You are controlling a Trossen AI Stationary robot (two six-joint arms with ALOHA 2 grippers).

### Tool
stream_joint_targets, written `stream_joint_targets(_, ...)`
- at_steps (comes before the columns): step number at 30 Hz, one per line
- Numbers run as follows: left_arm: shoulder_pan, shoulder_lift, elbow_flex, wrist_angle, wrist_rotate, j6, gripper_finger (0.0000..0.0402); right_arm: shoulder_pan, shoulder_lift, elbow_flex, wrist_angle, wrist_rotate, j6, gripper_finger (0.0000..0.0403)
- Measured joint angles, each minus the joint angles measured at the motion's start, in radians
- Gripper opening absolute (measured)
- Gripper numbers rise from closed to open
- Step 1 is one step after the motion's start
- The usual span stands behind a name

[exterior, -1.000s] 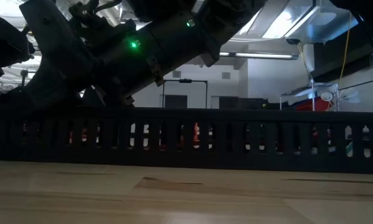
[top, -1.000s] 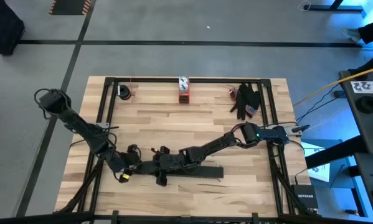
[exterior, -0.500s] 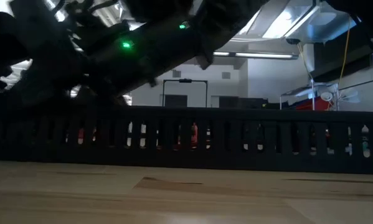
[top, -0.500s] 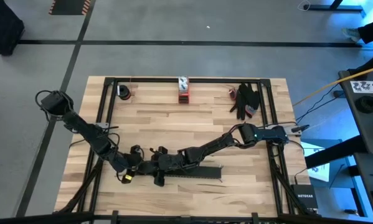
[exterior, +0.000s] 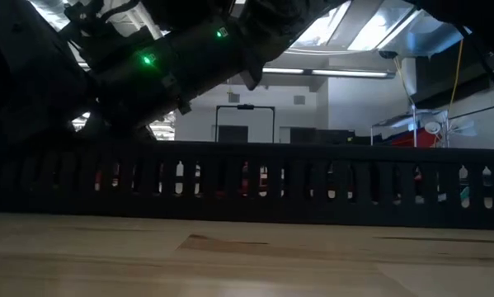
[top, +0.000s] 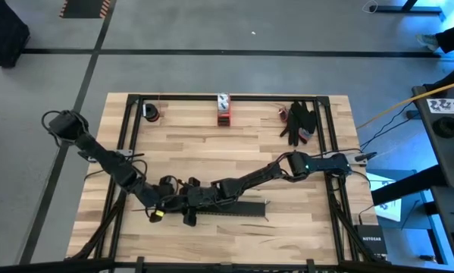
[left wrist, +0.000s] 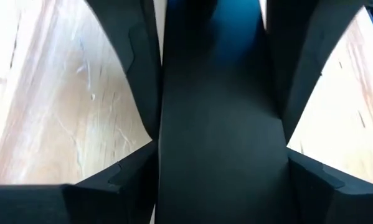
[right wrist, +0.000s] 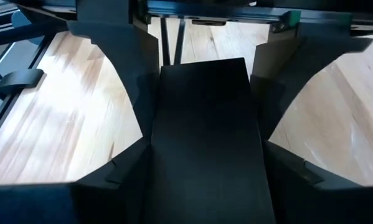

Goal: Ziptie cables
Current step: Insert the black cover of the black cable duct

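While shifted leftward, slotted bar (top: 238,208)

Two dark, jointed arms, a small green light glowing on the right arm (top: 306,161).

Crowded near edge, open middle

Both arms meet low at 6 o'clock over the slotted bar (top: 238,210), blocking passage there. The table (top: 211,155) centre lies bare. Along the 12 o'clock rail stand a red-and-white object (top: 223,109), a small dark item (top: 151,112) at 11, black gloves (top: 300,123) at 1.
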State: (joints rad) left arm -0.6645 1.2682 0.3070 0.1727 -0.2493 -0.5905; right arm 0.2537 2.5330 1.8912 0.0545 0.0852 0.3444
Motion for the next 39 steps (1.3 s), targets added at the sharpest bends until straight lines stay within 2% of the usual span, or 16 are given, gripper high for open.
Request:
stream_joint_targets(3,0.008,-0.028,0.019,-0.069,0.042,-0.035,0.0251,0.004,-0.009,-0.001,-0.014,-0.003,0.018,0.0241)
stream_joint_targets(7,0.008,-0.087,0.068,-0.212,0.078,-0.05,0.0251,-0.001,-0.035,-0.005,-0.067,-0.013,0.011,0.0279)
stream_joint_targets(13,0.009,-0.201,0.138,-0.423,0.065,-0.018,0.0251,-0.021,-0.136,-0.009,-0.251,-0.033,0.001,0.0314)
stream_joint_targets(18,0.02,-0.256,0.137,-0.451,0.067,-0.014,0.0251,-0.038,-0.21,-0.009,-0.302,-0.026,-0.032,0.0311)
stream_joint_targets(26,0.095,-0.229,0.135,-0.448,0.098,0.031,0.0251,-0.054,-0.223,-0.008,-0.317,-0.004,0.013,0.0308)
stream_joint_targets(33,0.157,-0.214,0.133,-0.512,0.155,0.122,0.0251,-0.053,-0.278,-0.008,-0.455,-0.029,0.018,0.0308)
stream_joint_targets(39,0.158,-0.215,0.133,-0.488,0.147,0.159,0.0251,-0.032,-0.255,-0.005,-0.262,-0.01,0.018,0.0298)
